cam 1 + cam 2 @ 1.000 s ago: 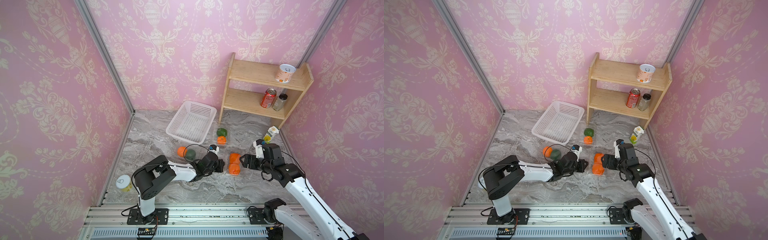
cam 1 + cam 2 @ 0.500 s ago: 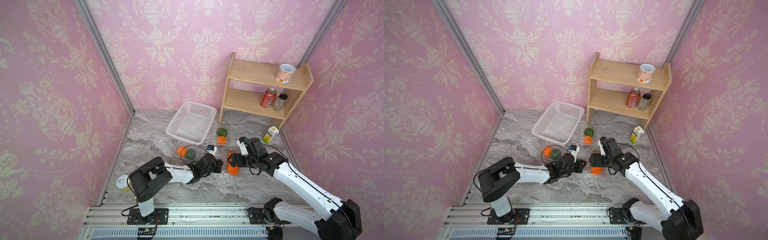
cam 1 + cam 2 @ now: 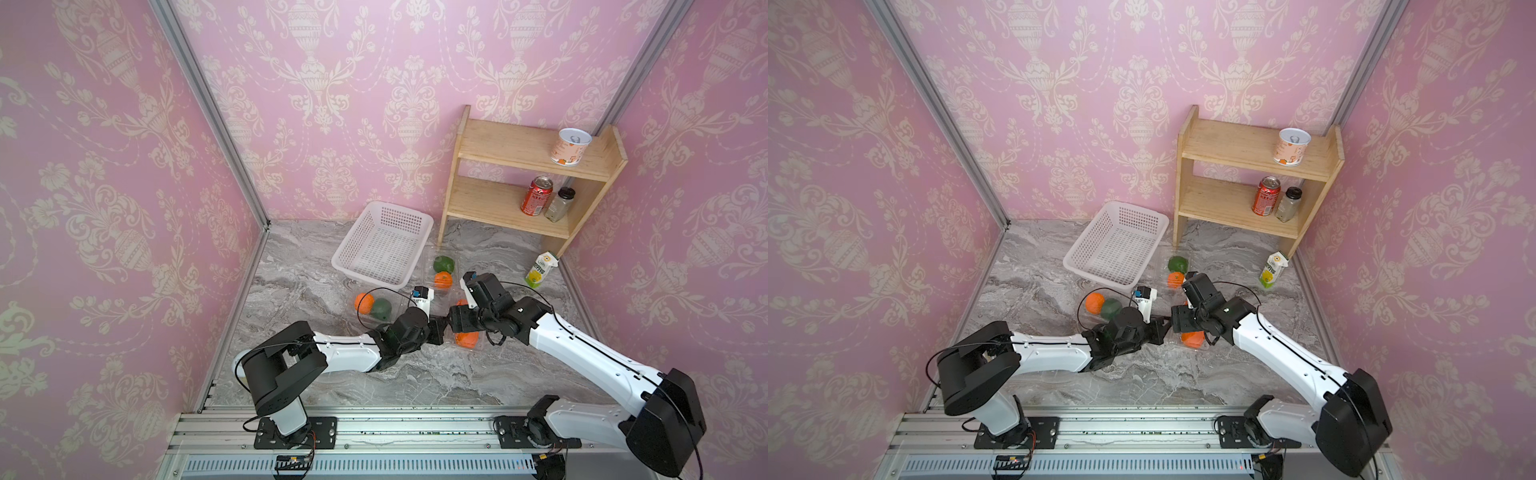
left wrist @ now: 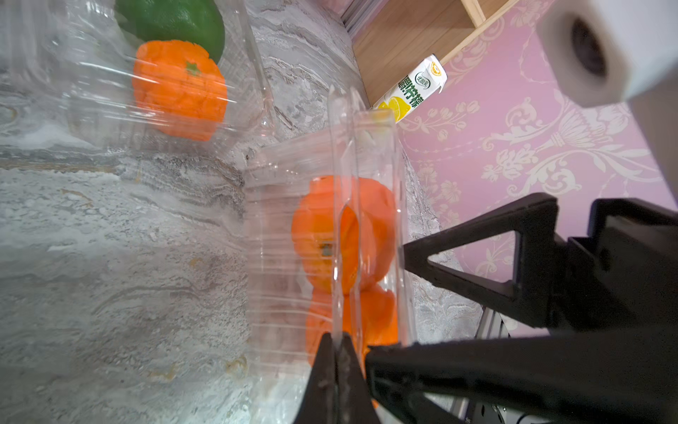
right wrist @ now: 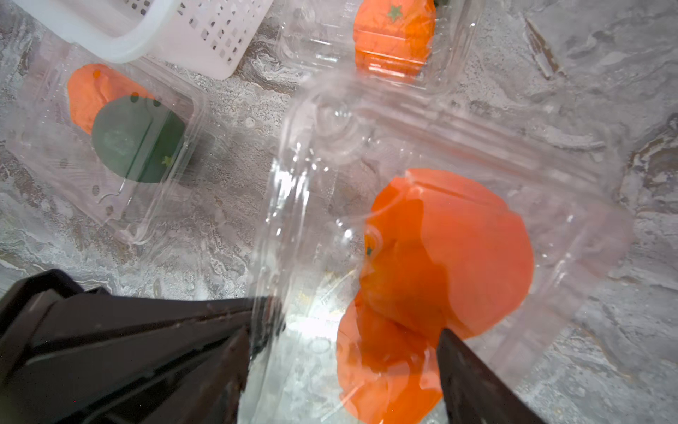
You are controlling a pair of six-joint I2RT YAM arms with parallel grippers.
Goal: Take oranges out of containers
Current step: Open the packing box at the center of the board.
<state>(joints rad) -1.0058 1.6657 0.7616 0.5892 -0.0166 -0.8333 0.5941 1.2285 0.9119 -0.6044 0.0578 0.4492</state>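
Both arms are reaching low toward centre; left gripper is pinching the container rim, right gripper is standing spread wide.

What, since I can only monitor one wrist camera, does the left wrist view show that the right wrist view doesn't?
Left wrist only: the juice carton and the wooden shelf. Right wrist only: the white basket and the tray on the robot's left, holding an orange and a green fruit. Both: the two-orange tray, plus the stemmed orange in a third tray.
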